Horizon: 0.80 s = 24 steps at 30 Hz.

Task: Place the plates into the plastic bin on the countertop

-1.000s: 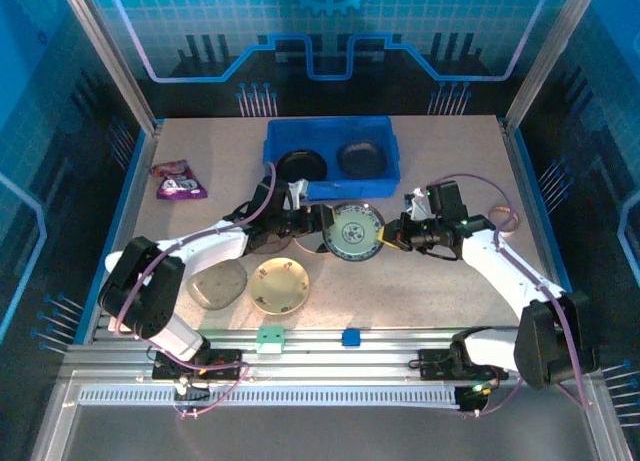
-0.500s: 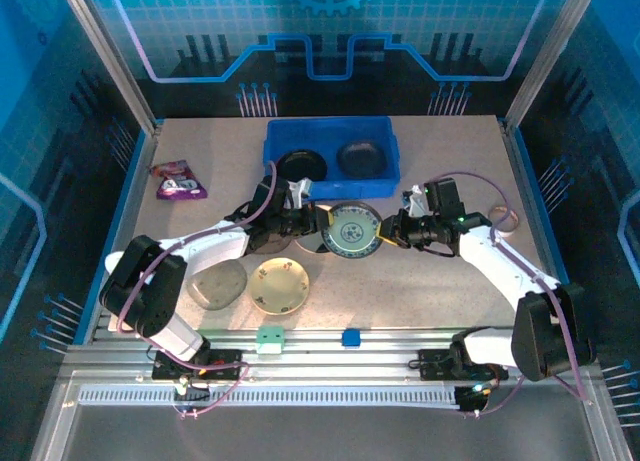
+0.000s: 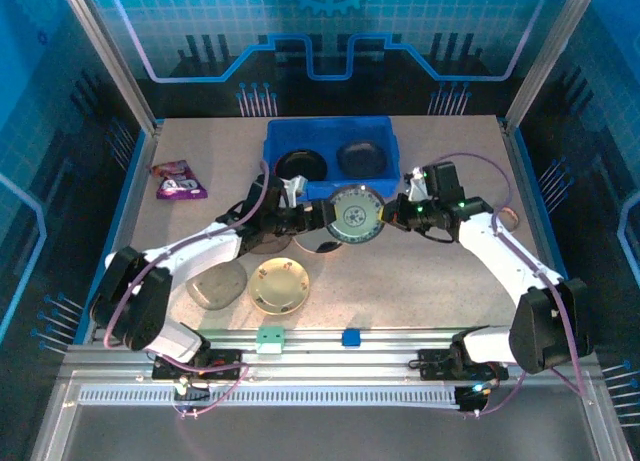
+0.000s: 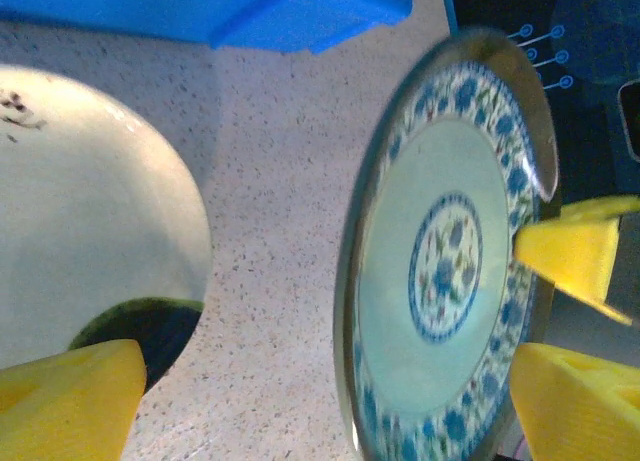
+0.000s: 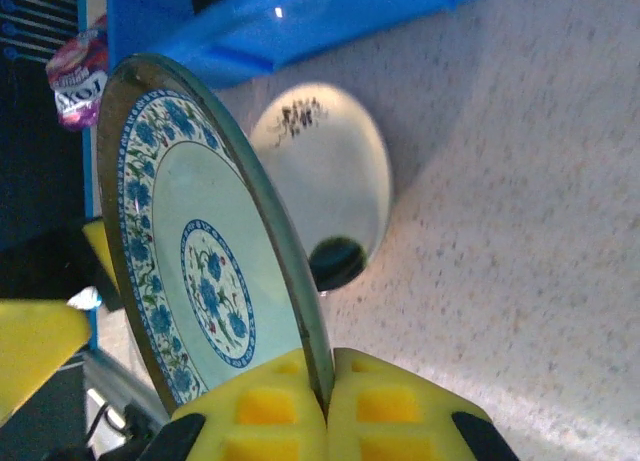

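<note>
Up close, right fingers clenched on patterned plate rim, left fingers released wide.

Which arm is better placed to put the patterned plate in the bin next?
Right. The right gripper is shut on the rim of the plate, holding it on edge near the bin. The left gripper is open, gripping nothing.

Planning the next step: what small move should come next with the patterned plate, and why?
Probably the right gripper should carry the patterned plate over the plastic bin just behind it. It is shut on the plate's rim, holding it on edge off the countertop; the left gripper is open, not gripping.
</note>
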Motion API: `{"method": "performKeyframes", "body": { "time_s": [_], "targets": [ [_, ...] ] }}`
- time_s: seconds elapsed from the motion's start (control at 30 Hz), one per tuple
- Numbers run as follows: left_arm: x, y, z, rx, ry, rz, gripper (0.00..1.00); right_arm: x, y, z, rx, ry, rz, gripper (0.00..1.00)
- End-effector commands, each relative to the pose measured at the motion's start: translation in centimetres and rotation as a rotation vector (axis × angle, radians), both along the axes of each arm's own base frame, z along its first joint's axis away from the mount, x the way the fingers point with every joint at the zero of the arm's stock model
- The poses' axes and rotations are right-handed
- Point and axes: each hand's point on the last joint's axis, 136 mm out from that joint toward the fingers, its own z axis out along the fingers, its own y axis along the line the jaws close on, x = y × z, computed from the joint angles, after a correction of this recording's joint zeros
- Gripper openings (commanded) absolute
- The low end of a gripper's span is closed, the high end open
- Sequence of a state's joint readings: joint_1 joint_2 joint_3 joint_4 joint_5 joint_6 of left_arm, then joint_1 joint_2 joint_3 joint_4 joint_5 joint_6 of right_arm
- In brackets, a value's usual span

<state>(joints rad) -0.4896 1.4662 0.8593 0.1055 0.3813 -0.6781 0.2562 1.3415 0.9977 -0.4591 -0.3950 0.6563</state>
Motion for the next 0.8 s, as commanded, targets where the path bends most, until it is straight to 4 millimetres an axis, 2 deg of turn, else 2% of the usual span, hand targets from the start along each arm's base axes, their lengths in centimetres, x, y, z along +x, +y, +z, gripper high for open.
{"method": "performKeyframes", "body": {
  "time_s": [0.0, 0.1, 0.2, 0.4, 0.6, 0.77],
  "targets": [
    [0.1, 2.4, 1.8, 0.059, -0.070, 0.051, 0.97, 1.9, -0.9, 1.3, -0.102, -0.046, -0.025, 0.00],
    [-0.1, 4.0, 2.8, 0.056, -0.107, 0.078, 0.97, 4.7, -1.4, 3.1, -0.156, -0.096, -0.068, 0.00],
    [-0.1, 5.5, 3.1, 0.057, -0.122, 0.110, 0.97, 7.6, -1.1, 5.2, -0.149, -0.159, -0.097, 0.00],
    [-0.5, 7.2, 2.9, 0.051, -0.118, 0.140, 0.97, 13.2, 0.6, 6.9, -0.123, -0.201, -0.095, 0.00],
    [-0.9, 7.7, 2.5, 0.032, -0.108, 0.157, 0.97, 17.8, 2.6, 6.7, -0.066, -0.195, -0.084, 0.00],
    [-1.1, 7.8, 2.1, 0.033, -0.100, 0.159, 0.97, 20.3, 4.5, 4.9, -0.009, -0.153, -0.070, 0.00]
  ]
}}
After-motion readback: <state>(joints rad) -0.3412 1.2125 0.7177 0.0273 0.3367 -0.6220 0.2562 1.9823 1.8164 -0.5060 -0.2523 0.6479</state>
